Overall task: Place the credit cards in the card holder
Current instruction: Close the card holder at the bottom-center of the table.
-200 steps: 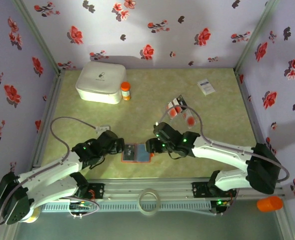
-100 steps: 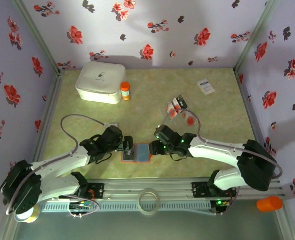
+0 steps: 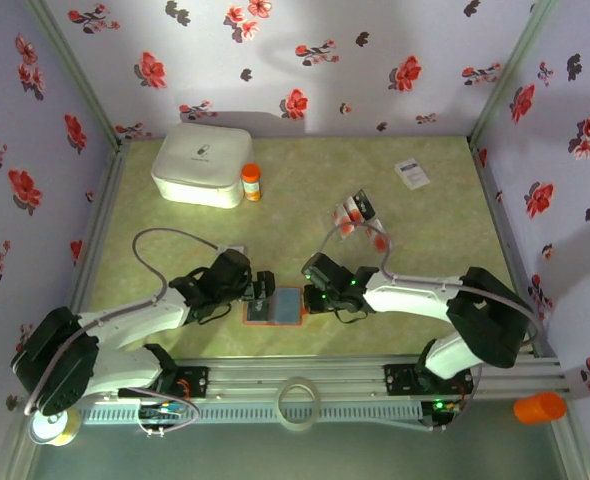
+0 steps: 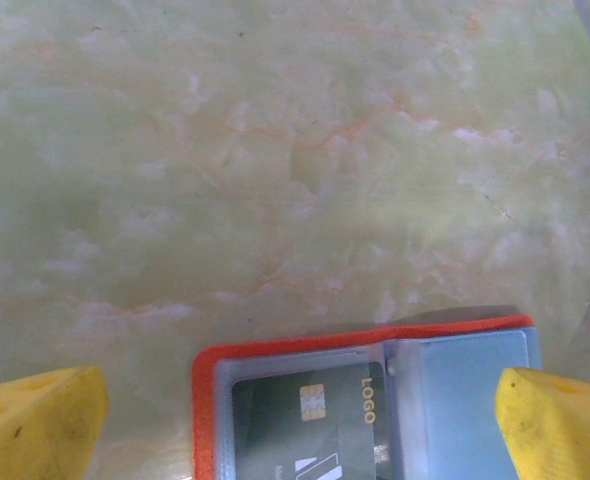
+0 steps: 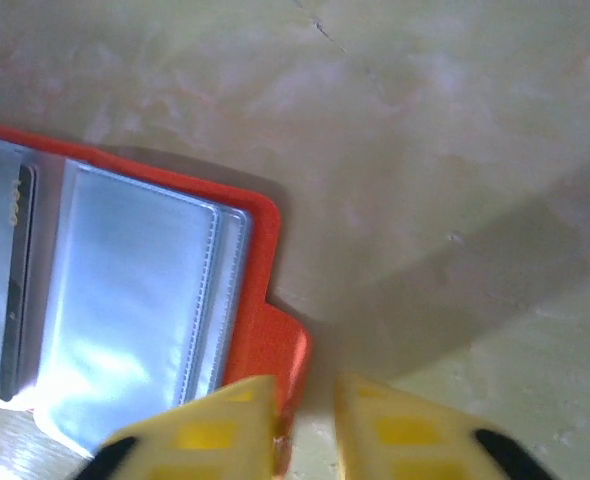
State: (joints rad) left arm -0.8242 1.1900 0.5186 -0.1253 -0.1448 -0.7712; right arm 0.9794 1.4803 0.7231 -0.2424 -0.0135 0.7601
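Card holder [image 3: 283, 306]: open flat on the table [image 3: 425, 230], lower centre of the top view; a dark card [image 4: 275, 440] sits in one pocket.
Right hand [image 5: 303, 430]: pressed nearly together, pinching the holder's orange edge.
Left hand [image 4: 297, 415]: spread wide, both fingers above the holder.
Credit cards [image 3: 353, 212]: loose pile to the upper right, well apart.

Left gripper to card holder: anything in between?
Nothing visible. The open left gripper is at the card holder, which lies below its fingers. The right gripper pinches the holder's right tab.
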